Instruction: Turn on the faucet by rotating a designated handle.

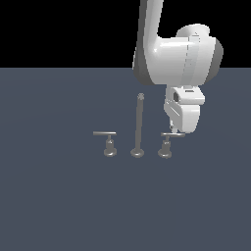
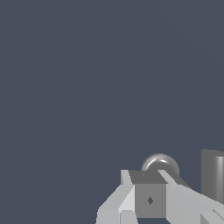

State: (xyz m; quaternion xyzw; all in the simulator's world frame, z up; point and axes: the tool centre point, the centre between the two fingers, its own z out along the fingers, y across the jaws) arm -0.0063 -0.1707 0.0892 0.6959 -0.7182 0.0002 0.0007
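One designated handle [image 1: 166, 142] stood under my tool [image 1: 175, 131], touching or nearly; its opening I could not tell. Next, I judged, came a sideways push on the bar.

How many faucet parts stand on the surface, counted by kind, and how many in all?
Lever handles: 2, the one with its bar pointing to the exterior view's left and the one with its bar pointing right, right under the tool
Tall thin spout: 1
Total: 3
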